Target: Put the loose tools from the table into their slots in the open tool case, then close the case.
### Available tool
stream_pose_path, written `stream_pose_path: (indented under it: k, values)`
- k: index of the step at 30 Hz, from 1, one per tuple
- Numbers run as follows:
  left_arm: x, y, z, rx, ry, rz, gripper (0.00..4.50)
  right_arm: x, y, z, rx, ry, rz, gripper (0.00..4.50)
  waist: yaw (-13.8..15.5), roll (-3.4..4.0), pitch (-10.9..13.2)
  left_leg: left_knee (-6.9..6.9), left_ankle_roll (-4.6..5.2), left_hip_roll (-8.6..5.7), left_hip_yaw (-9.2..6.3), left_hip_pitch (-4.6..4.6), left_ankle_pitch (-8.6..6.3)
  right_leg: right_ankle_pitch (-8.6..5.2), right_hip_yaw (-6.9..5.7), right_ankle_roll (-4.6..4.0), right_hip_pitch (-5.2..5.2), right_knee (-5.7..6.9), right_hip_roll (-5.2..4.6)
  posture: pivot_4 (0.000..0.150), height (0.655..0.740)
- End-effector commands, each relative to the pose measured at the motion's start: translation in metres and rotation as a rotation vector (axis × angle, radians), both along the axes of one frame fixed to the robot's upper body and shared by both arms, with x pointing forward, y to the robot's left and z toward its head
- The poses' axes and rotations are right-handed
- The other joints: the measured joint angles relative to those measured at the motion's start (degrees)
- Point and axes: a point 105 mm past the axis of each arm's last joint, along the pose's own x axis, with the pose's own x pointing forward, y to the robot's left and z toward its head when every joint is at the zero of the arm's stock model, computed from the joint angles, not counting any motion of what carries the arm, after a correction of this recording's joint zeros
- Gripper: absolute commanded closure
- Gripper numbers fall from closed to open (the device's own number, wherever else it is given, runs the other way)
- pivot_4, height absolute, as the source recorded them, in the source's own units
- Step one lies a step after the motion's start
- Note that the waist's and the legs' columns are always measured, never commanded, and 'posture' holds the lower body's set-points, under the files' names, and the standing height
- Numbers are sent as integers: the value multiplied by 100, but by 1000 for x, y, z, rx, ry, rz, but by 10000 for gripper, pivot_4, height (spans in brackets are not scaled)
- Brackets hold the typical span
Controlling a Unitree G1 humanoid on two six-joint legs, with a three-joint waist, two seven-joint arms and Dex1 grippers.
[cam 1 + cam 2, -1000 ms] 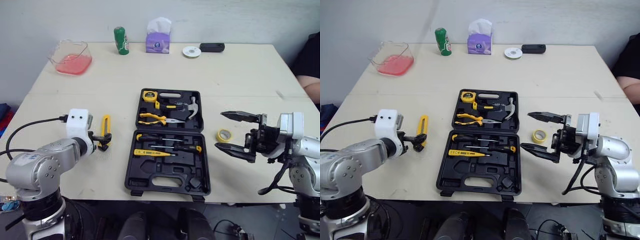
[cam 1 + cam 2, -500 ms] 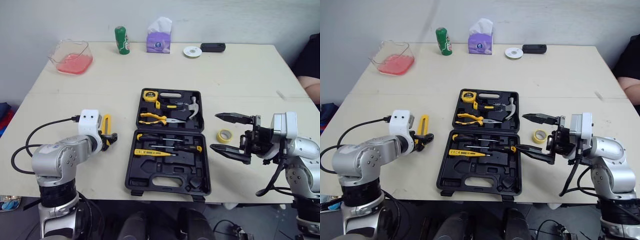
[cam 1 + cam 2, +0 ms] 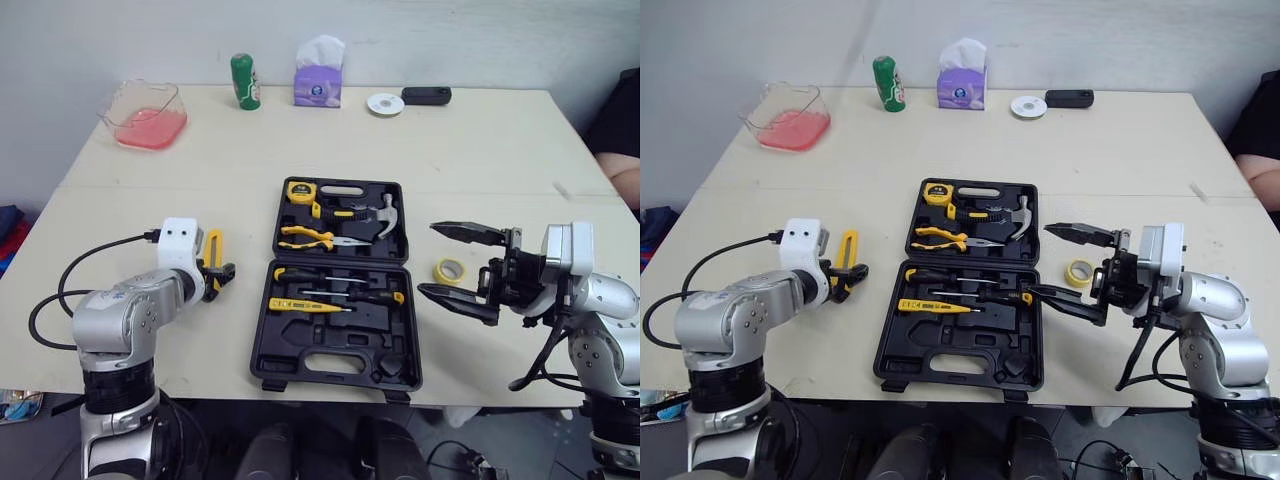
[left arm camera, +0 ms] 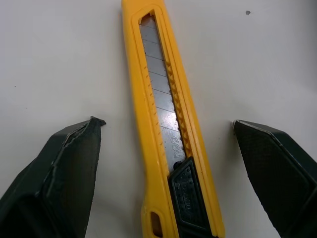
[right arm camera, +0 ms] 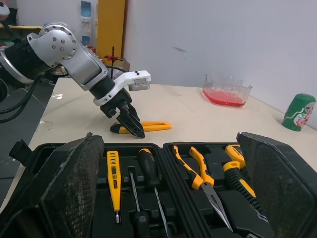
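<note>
The open black tool case (image 3: 390,370) lies mid-table, holding a tape measure (image 3: 298,191), hammer (image 3: 385,212), pliers (image 3: 305,237) and screwdrivers (image 3: 340,293). A yellow utility knife (image 3: 211,250) lies on the table left of the case. My left gripper (image 3: 215,276) is open at the knife's near end. In the left wrist view the knife (image 4: 168,129) lies between the spread fingers (image 4: 74,158), untouched. A yellow tape roll (image 3: 448,270) lies right of the case. My right gripper (image 3: 430,260) hangs open beside the tape roll, holding nothing.
Along the far edge stand a clear bowl with pink contents (image 3: 145,113), a green can (image 3: 243,80), a purple tissue box (image 3: 317,72), a white disc (image 3: 385,103) and a black device (image 3: 426,95). A person's arm (image 3: 620,160) is at the far right.
Over the last second my left arm swung in, bringing its gripper up around the knife's near end. My right gripper drifted slightly toward the case. The knife and tape roll have not moved.
</note>
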Motion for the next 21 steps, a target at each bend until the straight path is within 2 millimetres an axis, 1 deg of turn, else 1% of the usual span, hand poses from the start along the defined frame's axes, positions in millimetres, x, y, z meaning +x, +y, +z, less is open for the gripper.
stream_pose_path:
  k: [1, 5, 9, 12, 13, 15, 17, 18, 21]
  values:
    - [-10, 1, -23, -14, 97, 8, 234, -5, 3, 10, -1, -53, 14, 0, -10, 0, 0, 0, 0, 1, 0, 0, 0, 0, 0, 0, 0, 0, 0, 1500, 7400]
    - [-13, 6, -26, -8, 102, 24, 234, -4, 4, 12, 5, -56, 12, 0, -11, 1, 0, 0, -1, 1, 0, 0, -1, 0, 0, 0, 0, 0, 0, 1500, 7400]
    - [-13, 10, -24, 0, 94, 33, 234, -3, 5, 10, 2, -49, 8, 0, -15, 1, 0, -1, -1, 1, 1, 0, -1, 0, 1, 0, 0, -2, 0, 1500, 7400]
    - [-11, 12, -23, -2, 85, 40, 8261, -2, 5, 11, 1, -49, 3, 0, -14, 1, -1, -1, -1, 2, 1, 1, -1, 0, 1, 0, 0, -2, -1, 1500, 7400]
    - [-11, 12, -23, -2, 83, 41, 12034, -2, 5, 11, 2, -51, -1, 0, -9, 1, -1, -1, -1, 2, 1, 1, -1, 0, 1, 0, 0, -2, -1, 1500, 7400]
    - [-11, 13, -23, -2, 84, 39, 21834, -2, 5, 11, 3, -54, -4, 0, -3, 1, -1, -1, -1, 2, 1, 1, -1, 0, 0, 0, 0, -2, -2, 1500, 7400]
    - [-12, 13, -24, 0, 86, 39, 30619, -2, 5, 11, 6, -55, -7, 0, -2, 2, -1, -1, -1, 1, 1, 1, -1, 0, 0, 0, 0, -2, -4, 1500, 7400]
    - [-12, 14, -24, 0, 88, 39, 32170, -2, 6, 11, 7, -56, -7, 0, -2, 2, -1, -1, -1, 1, 1, 1, -1, 0, 0, 0, 0, -2, -4, 1500, 7400]
    - [-13, 17, -23, -6, 85, 53, 32164, -2, 6, 11, 7, -54, -9, 0, -9, 3, -2, -1, -1, 2, 1, 1, -1, 0, 1, 0, 0, -1, -4, 1500, 7400]
